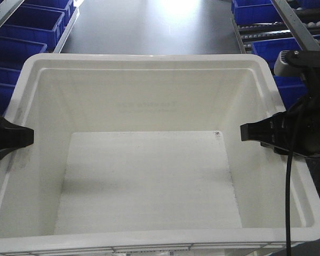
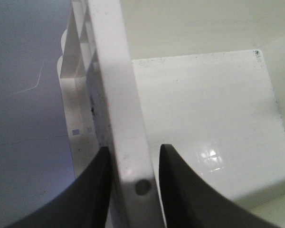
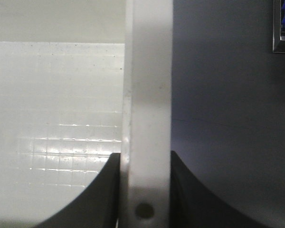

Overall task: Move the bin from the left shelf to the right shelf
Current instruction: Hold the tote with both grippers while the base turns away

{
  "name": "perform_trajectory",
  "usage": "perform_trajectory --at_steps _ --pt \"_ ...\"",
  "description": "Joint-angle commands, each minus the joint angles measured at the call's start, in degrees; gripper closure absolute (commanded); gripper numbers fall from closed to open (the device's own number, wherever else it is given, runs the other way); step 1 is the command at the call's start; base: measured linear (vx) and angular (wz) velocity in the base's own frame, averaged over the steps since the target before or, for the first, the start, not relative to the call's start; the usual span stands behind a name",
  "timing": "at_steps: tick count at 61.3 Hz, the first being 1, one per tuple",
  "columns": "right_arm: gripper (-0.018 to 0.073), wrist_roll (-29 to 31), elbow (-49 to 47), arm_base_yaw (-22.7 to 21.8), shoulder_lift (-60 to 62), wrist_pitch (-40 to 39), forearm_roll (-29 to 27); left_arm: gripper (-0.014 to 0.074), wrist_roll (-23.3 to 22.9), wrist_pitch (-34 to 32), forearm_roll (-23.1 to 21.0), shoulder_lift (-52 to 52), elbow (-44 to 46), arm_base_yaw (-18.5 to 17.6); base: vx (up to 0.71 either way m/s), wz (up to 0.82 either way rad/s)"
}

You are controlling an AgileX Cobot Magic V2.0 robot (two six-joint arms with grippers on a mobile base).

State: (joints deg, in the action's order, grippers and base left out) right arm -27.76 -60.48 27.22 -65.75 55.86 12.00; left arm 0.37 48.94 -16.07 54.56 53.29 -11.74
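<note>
Wrist views show left claw point(image 2: 133, 159), right claw point(image 3: 145, 159) pinching bin point(image 1: 149, 101).

L gripper point(image 2: 133, 149) & R gripper point(image 3: 145, 154) fingers pinch bin point(image 1: 149, 101) walls.

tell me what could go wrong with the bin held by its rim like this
1. The left gripper and right gripper each pinch only the thin rim of the bin, so it could slip or tilt out.
2. The wide bin could also clip the blue bins on either side.
</note>
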Motion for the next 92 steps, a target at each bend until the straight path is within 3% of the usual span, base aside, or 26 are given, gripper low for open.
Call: perform_trajectory --at_steps 1,92 --pt "0.0523 -0.7 -2.0 -1.0 1.5 -3.4 8.1 0.0524 2.3 -4.6 0.2 -1.7 2.3 0.0 0.26 -0.14" --pt "0.0523 -0.7 -2.0 -1.0 1.5 -3.4 8.1 0.0524 2.3 -4.6 0.2 -1.7 2.3 0.0 0.32 -0.11"
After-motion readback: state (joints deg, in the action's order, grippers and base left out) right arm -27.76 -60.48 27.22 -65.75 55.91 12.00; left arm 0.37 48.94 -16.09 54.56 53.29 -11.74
